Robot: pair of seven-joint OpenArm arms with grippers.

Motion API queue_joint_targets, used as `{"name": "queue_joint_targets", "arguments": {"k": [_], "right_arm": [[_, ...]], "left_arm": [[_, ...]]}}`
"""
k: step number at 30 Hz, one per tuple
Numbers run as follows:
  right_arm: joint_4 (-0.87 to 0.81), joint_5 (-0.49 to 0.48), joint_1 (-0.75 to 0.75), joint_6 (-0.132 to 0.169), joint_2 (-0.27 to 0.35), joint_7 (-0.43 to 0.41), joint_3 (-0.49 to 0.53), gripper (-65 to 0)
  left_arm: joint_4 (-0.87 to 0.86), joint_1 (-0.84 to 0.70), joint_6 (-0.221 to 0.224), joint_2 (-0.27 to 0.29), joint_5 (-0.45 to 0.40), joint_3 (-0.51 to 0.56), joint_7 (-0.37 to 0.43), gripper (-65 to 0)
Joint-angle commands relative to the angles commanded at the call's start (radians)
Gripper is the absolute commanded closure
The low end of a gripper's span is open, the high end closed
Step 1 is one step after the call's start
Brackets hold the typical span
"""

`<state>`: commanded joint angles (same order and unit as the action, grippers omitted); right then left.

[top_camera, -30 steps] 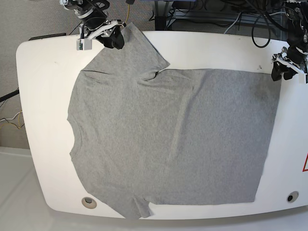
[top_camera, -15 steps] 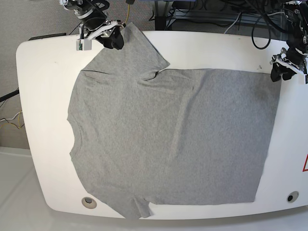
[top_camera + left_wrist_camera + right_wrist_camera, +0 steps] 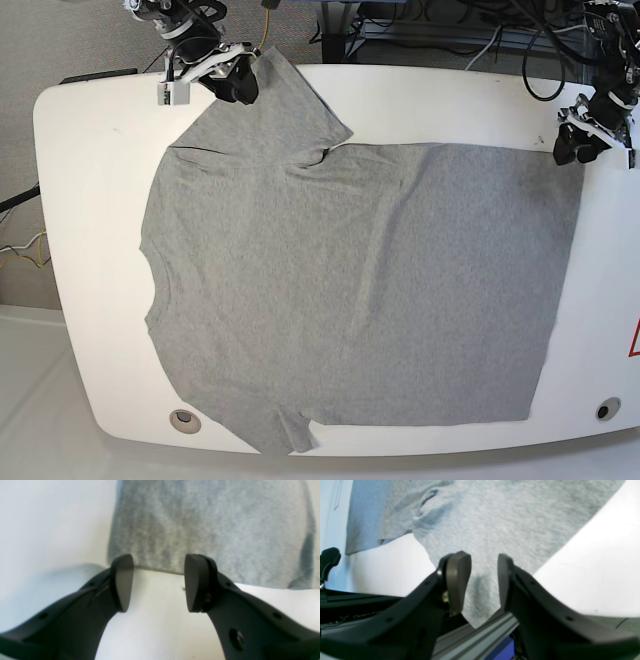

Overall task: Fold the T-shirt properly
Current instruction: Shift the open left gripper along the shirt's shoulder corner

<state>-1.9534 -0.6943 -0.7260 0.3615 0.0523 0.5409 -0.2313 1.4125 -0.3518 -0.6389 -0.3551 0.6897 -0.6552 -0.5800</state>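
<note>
While the T-shirt [image 3: 350, 280] lies flat and plain side up across the white table [image 3: 80, 150], both arms wait at its far corners for a first fold.

Jaws parted and empty, the right gripper [image 3: 483, 580] straddles the far-left sleeve tip; the left gripper [image 3: 158, 582], equally open, hovers just short of the far-right hem corner. Next, I judge, each must settle over its fabric edge and pinch.

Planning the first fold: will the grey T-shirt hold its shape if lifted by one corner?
Probably not. The T-shirt lies limp and already wrinkles near the sleeve, so it should sag. Its thin knit looks light and may drag across the table.
</note>
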Motion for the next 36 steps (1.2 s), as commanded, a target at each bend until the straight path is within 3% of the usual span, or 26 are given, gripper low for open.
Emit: {"name": "queue_joint_targets", "arguments": {"k": [9,21,23,25,33,36], "right_arm": [[0.002,0.004,0.001,0.000,0.002,0.002,-0.004,-21.2],[0.003,0.012,0.010,0.000,0.001,0.014,-0.003,-21.5],[0.003,0.012,0.010,0.001,0.001,0.015,-0.004,-21.5],[0.004,0.008,0.008,-0.001,0.000,0.009,-0.003,-21.6],[0.008,0.009,0.008,-0.001,-0.003,0.007,0.000,-22.6],[0.009,-0.004,0.009,0.002,-0.001,0.014,-0.002,-22.0]], "left_arm": [[-0.051,0.006,0.015,0.000,-0.012,-0.006,0.016,-29.3],[-0.039,0.009,0.041,-0.011,-0.017,0.009,0.009,-21.1],[-0.036,0.008,0.042,-0.012,-0.016,0.011,0.009,-22.3],[-0.032,0.003,0.023,-0.007,-0.005,0.005,0.000,-27.9],[-0.017,-0.009,0.014,-0.010,0.048,-0.001,-0.013,-34.5],[-0.017,0.006,-0.013,-0.006,0.058,0.005,-0.044,-35.7]]}}
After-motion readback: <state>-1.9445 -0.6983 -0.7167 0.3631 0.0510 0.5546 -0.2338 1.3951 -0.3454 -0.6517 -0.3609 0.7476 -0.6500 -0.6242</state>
